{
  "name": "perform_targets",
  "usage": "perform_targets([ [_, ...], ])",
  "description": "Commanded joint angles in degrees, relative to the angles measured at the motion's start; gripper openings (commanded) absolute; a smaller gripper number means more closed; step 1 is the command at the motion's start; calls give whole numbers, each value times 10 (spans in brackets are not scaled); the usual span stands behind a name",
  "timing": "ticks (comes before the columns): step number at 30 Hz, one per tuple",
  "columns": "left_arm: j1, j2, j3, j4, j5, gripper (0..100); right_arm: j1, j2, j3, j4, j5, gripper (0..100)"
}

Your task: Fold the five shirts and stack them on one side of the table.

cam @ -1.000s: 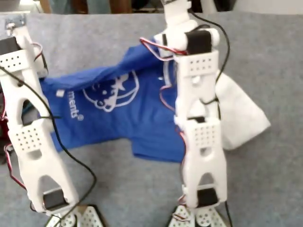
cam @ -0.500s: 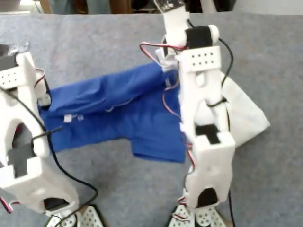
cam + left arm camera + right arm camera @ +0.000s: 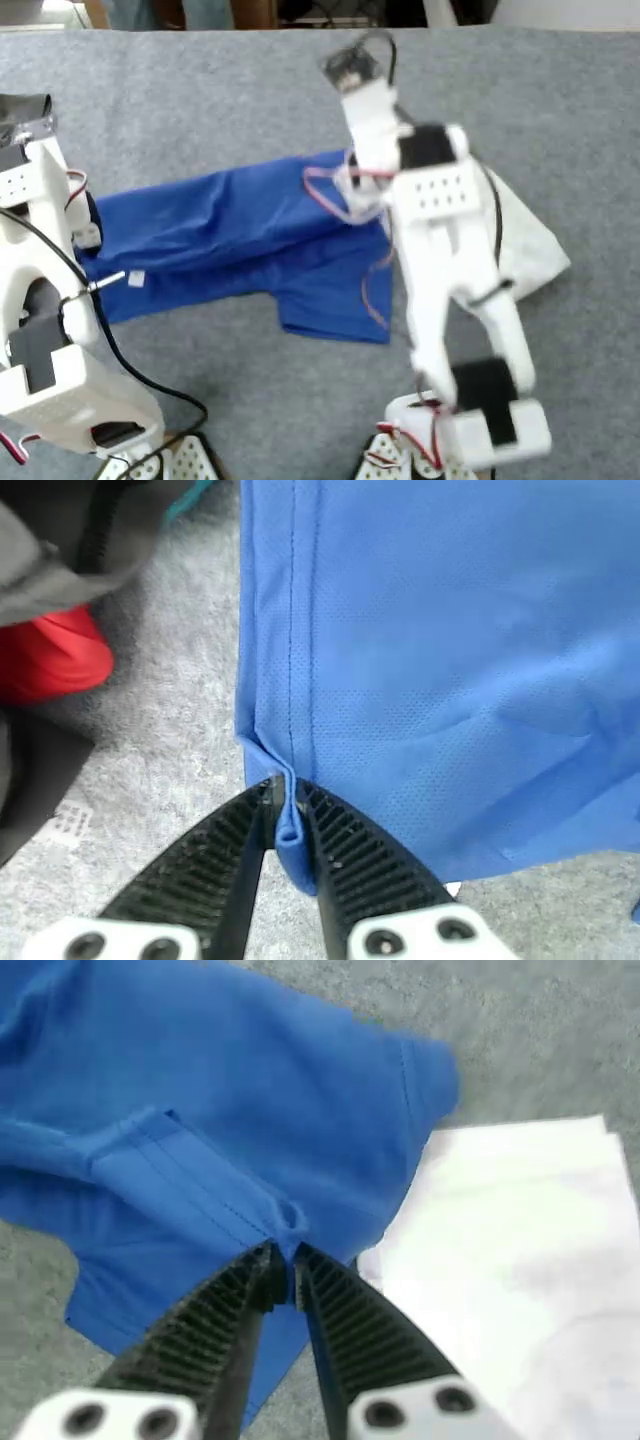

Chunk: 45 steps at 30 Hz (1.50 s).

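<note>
Across the table (image 3: 200, 90): grey felt-like covering from edge to edge in the high view. Along the far edge, a thin strip of room shows wooden legs and dark shapes, nothing distinct.

Other things: white shirt (image 3: 525, 235), folded flat, on the right side. Its edge meets the right end of the blue shirt (image 3: 230, 225); cannot tell which lies on top. In the left wrist view, a red object (image 3: 50, 660) and dark fabric (image 3: 70, 540) sit bunched together on the grey surface, near the blue hem but apart from it.

In the way: right arm (image 3: 450, 270) stands over the seam between the two shirts and hides it from above. Left arm (image 3: 45, 330) covers the blue shirt's left end.

Blue shirt: mid-table, doubled over lengthwise. Long axis runs left to right, with the right end angled somewhat toward the far edge. One sleeve (image 3: 335, 310) juts toward the near edge. Small white tag (image 3: 135, 278) at the left end, near side.

Left gripper (image 3: 285, 820): jaws almost together, pinching the doubled hem at the shirt's left corner. Right gripper (image 3: 283, 1265): jaws pressed onto a small pucker of the folded layer at the right end, close to the white shirt.
</note>
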Motion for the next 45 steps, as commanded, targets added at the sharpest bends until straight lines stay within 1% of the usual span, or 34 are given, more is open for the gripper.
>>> perform_targets([
  [1,1,-12,46,-46,-5,30,-7,-95,193,-113,8,15],
  [4,7,22,91,-84,-16,30,3,-133,305,-191,9,15],
  [6,0,44,98,-97,-16,30,4,-153,362,-221,17,15],
  [9,-21,55,98,-83,-22,30,2,-192,427,-233,20,15],
  [13,-40,57,98,-84,-38,30,1,-251,487,-239,32,15],
  [15,-46,56,89,-85,-39,30,-11,-277,508,-238,34,15],
  [18,-51,61,56,-82,-37,30,-16,-304,531,-239,35,15],
  [21,-39,61,45,-56,-40,30,6,-313,535,-239,36,15],
  [22,-32,61,49,-47,-44,30,16,-313,535,-239,40,15],
  [24,-10,61,65,-35,-75,30,33,-313,535,-239,52,15],
  [27,-8,57,89,-53,-78,30,48,-315,535,-237,57,15],
  [31,-20,61,95,-48,-80,30,50,-316,536,-233,68,15],
  [34,-18,61,95,-35,-107,33,40,-316,541,-217,89,15],
  [37,-22,61,89,-18,-113,37,33,-316,554,-215,91,15],
  [39,-31,60,88,-15,-113,90,33,-317,557,-215,91,31],
  [41,-37,60,87,-13,-119,166,34,-317,556,-215,91,108],
  [43,-40,61,76,14,-147,206,33,-321,547,-213,92,156],
  [45,-38,61,57,47,-179,225,32,-338,531,-196,95,159],
])
